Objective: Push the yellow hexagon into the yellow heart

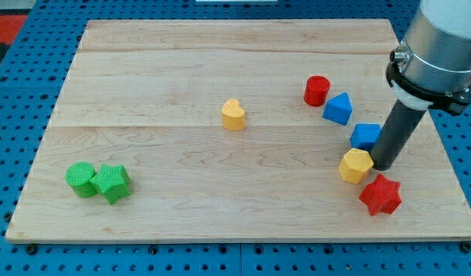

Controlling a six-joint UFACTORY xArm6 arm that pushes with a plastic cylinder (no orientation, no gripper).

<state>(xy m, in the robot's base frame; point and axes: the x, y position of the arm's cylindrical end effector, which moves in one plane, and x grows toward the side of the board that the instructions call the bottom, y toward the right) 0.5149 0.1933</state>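
Note:
The yellow hexagon (356, 165) lies at the view's lower right on the wooden board (182, 192). The yellow heart (233, 114) lies near the board's middle, far to the view's left of the hexagon and a little higher. My tip (382, 166) rests on the board right against the hexagon's right side, just below the blue cube (365, 136). The dark rod rises from it towards the arm at the view's top right.
A red star (380, 195) lies just below and right of the hexagon. A blue triangular block (337, 108) and a red cylinder (317, 90) sit above it. A green cylinder (82, 179) and a green block (112, 183) touch at the view's lower left.

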